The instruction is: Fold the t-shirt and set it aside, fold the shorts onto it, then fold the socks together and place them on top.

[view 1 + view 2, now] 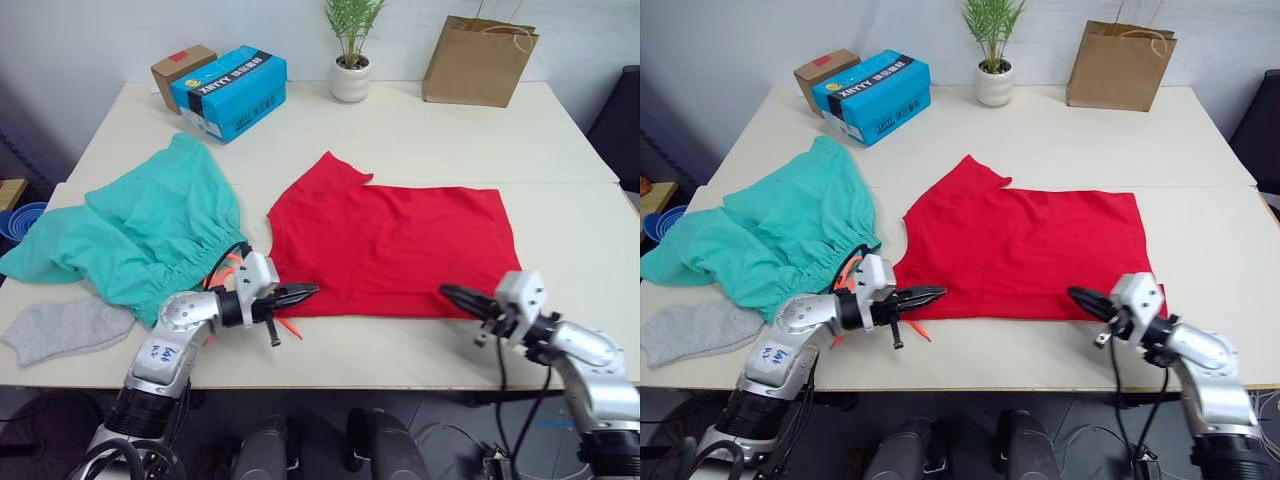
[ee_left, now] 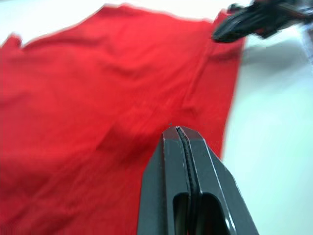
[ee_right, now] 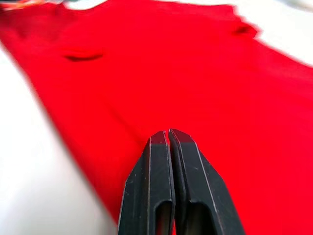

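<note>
Here the t-shirt [image 1: 395, 245] lies folded in half lengthwise on the white table [image 1: 420, 130], its long folded edge running along the front part of the tabletop between the two arms. The left gripper [image 1: 305, 292] sits low at the shirt's near left corner, its two black fingers pressed together with no cloth seen between them in the left wrist view. The right gripper [image 1: 452, 294] hovers at the near edge toward the shirt's right side, its fingers [image 3: 168, 147] likewise closed tip to tip over the red fabric, holding nothing. The shorts [image 1: 150, 225] lie crumpled to the left of the shirt, their gathered waistband just beside the left arm and the neon orange drawstring [image 1: 228, 268] showing near the wrist. One grey sock [image 1: 65, 328] rests flat at the table's front left edge, touching the shorts. At the far side stand a blue box [image 1: 232, 92], a brown carton [image 1: 180, 72], a potted plant [image 1: 351, 50] and a paper bag [image 1: 478, 62].
</note>
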Controlling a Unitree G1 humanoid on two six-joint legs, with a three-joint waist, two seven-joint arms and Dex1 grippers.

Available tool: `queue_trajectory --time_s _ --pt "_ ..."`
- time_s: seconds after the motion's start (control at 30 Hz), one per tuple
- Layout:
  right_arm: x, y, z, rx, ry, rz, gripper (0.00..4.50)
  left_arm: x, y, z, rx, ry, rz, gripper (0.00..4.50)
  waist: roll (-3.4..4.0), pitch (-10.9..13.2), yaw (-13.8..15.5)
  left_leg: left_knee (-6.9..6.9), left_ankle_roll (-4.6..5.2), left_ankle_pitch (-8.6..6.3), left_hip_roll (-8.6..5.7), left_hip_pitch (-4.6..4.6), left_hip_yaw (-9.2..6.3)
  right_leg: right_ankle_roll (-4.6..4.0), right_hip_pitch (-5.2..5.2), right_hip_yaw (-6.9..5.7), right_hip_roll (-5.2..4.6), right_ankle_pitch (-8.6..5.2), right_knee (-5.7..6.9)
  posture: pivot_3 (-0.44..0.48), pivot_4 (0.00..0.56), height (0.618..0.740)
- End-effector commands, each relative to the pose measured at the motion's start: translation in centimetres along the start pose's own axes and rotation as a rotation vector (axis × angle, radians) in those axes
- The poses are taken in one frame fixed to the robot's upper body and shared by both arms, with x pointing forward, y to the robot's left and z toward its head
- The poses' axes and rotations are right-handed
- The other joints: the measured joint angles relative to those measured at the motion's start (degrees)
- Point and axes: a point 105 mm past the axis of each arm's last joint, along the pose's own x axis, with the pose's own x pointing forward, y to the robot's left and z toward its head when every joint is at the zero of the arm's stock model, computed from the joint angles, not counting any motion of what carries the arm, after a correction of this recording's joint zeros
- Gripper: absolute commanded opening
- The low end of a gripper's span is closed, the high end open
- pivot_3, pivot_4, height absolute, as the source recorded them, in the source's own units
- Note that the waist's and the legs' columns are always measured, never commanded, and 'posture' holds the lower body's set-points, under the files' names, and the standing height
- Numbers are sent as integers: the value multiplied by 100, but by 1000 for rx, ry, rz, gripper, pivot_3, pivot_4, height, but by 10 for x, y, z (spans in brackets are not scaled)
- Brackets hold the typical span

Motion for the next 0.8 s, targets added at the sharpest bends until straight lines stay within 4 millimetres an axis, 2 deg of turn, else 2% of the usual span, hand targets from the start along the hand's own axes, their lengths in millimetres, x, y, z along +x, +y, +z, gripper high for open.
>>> queue_trajectory --time_s 0.03,0.13,0.23,0.4,0.5,0.6,0.67,0.73,0.8 --pt "-11 -19 -3 -38 9 -109 88 -5 9 -9 -2 42 116 0 -1 -1 -5 0 1 -1 0 -2 0 0 0 -1 0 0 -2 0 150 740" --pt "-38 -42 -26 -26 69 -217 88 -17 16 -30 -27 120 196 0 -2 -1 -11 0 2 -2 0 0 0 0 1 -3 0 0 -3 0 150 740" --pt "-62 -61 -35 -45 89 -318 88 -25 16 -39 -102 125 214 0 -14 -14 -10 0 1 -1 1 6 0 0 6 -5 0 0 -4 0 150 740" --pt "-105 -90 -52 -30 140 -501 88 -33 17 -36 -126 67 207 0 -12 -27 -27 -2 -2 -3 3 15 0 -3 10 -3 0 -2 -3 0 150 740" --pt "-124 -103 -51 -29 146 -574 88 -38 20 -25 -94 29 191 0 -13 -28 -31 -3 -3 -2 2 16 1 -3 11 -3 0 -2 -3 0 150 740" --pt "-130 -109 -38 -55 116 -571 88 -45 24 -8 -35 -25 183 0 -12 -28 -29 -6 -6 -3 4 14 1 -8 6 -3 0 -4 -3 0 150 740" --pt "-126 -112 -25 -78 66 -563 88 -48 24 7 0 -82 172 0 -11 -27 -41 -6 -7 -2 4 12 1 -8 5 -3 0 -5 -3 0 150 740" --pt "-112 -106 -8 -105 7 -504 88 -48 18 20 14 -122 135 0 -9 -26 -51 -7 -8 -3 5 11 2 -8 5 -2 0 -5 -3 0 150 740" --pt "-90 -88 4 -126 -29 -395 88 -45 7 24 32 -119 74 0 -5 -28 -47 -7 -9 -4 6 11 2 -8 4 -1 0 -4 -1 0 150 740"
